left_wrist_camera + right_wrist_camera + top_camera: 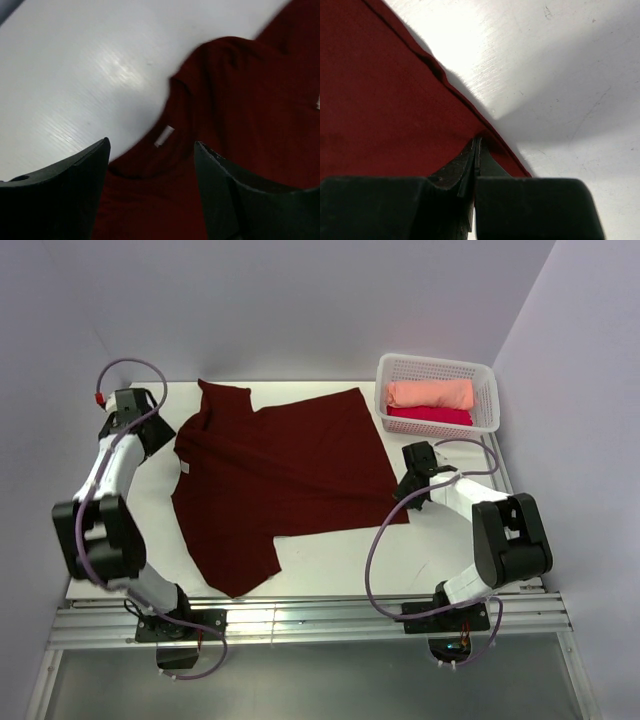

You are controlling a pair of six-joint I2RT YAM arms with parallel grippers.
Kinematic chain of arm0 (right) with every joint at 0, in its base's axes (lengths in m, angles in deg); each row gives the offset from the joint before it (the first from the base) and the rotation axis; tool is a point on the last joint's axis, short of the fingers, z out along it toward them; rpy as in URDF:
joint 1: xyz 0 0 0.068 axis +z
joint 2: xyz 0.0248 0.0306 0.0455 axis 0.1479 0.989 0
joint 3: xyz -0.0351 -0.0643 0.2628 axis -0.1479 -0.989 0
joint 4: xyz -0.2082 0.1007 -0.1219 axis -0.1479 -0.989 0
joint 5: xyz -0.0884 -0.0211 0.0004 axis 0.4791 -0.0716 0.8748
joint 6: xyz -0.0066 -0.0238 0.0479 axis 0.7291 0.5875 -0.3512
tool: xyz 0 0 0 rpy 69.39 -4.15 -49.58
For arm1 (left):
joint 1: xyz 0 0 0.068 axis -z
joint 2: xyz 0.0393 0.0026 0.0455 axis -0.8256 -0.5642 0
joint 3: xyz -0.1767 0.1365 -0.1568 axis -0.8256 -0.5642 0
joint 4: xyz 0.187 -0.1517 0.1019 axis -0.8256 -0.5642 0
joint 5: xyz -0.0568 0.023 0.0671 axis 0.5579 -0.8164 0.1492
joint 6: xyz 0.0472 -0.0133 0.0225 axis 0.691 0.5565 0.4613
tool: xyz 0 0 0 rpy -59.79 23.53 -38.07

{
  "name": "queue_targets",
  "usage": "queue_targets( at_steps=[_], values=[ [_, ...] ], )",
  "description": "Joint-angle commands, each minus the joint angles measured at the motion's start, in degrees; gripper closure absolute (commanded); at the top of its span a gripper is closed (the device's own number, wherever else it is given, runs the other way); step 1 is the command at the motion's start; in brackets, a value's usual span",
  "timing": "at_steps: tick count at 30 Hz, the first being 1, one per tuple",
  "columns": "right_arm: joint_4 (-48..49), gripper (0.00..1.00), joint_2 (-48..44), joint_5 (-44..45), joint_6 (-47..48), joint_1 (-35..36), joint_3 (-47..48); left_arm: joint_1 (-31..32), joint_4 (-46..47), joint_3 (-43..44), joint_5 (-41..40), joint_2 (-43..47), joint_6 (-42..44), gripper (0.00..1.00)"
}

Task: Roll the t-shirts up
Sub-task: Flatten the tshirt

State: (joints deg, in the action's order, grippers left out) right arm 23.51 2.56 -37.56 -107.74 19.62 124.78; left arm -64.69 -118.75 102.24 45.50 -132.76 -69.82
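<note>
A dark maroon t-shirt [280,470] lies spread flat on the white table [330,560], its neck to the left and its hem to the right. The small pale neck label [164,136] shows at the collar. My left gripper [172,440] hovers at the collar, open, and its dark fingers [75,185] straddle the neckline with nothing between them. My right gripper [403,498] is at the near right hem corner. Its jaws are shut together, with the tips [477,140] pinching the maroon t-shirt's hem [445,82], which puckers there.
At the back right stands a white mesh basket [437,362] holding a rolled peach t-shirt [430,393] and a crimson-pink one [430,416]. Pale walls close in on the left, back and right. A metal rail [300,620] runs along the near edge.
</note>
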Motion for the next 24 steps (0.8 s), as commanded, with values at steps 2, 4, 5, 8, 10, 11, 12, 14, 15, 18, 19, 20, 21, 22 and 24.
queue_targets(
  at_steps=[2, 4, 5, 8, 10, 11, 12, 14, 15, 18, 19, 20, 21, 22, 24],
  values=[
    [2.41, 1.00, -4.38, -1.05, 1.91, 0.22, -1.47, 0.42, 10.02, -8.63, 13.24, 13.51, -4.81, 0.26],
    [3.02, 1.00, -5.26, -1.14, 2.09, 0.31, -1.99, 0.77, 10.64, -12.22, 16.06, 16.25, -5.61, 0.26],
    [3.11, 1.00, -6.13, -1.32, 2.26, 0.22, -2.08, 1.12, 10.64, -13.03, 16.25, 18.18, -6.14, 0.25],
    [4.51, 1.00, -7.72, -3.15, 2.96, 0.22, -2.70, 2.97, 8.62, -15.14, 17.48, 20.04, -6.76, 0.27],
    [6.35, 1.00, -9.12, -4.56, 3.67, 0.22, -3.74, 3.94, 7.57, -16.89, 17.04, 20.66, -7.72, 0.28],
    [7.06, 1.00, -9.56, -5.53, 3.76, 0.22, -4.19, 3.94, 7.56, -17.68, 17.21, 20.83, -8.07, 0.29],
    [7.50, 1.00, -10.09, -5.97, 3.85, 0.22, -4.63, 3.94, 7.65, -18.56, 17.56, 21.10, -8.34, 0.31],
    [8.12, 1.00, -11.58, -7.99, 4.02, 0.22, -5.60, 4.03, 8.61, -22.16, 19.85, 22.76, -9.56, 0.32],
    [8.12, 1.00, -12.03, -8.35, 4.02, 0.14, -5.95, 4.12, 9.23, -23.65, 20.46, 23.81, -10.09, 0.32],
    [7.24, 0.99, -13.35, -9.23, 3.76, 0.22, -6.39, 4.47, 9.68, -29.72, 20.47, 28.38, -11.68, 0.32],
    [6.63, 0.97, -13.44, -9.49, 3.59, 0.22, -6.65, 4.64, 7.85, -30.08, 19.77, 29.27, -11.94, 0.32],
    [6.63, 0.93, -14.39, -9.93, 3.58, 0.22, -7.00, 4.82, 5.74, -30.17, 16.98, 30.32, -12.29, 0.32],
    [6.89, 0.79, -14.84, -10.63, 3.67, 0.14, -7.44, 5.08, 3.63, -29.39, 16.95, 30.33, -12.56, 0.32],
    [7.93, 0.73, -15.45, -11.59, 3.93, 0.22, -8.31, 5.08, 2.13, -29.12, 15.12, 30.33, -12.47, 0.33],
    [9.00, 0.65, -16.95, -14.41, 4.20, 0.57, -8.94, 5.43, -1.04, -29.20, 14.41, 30.50, -12.12, 0.34]
  ],
)
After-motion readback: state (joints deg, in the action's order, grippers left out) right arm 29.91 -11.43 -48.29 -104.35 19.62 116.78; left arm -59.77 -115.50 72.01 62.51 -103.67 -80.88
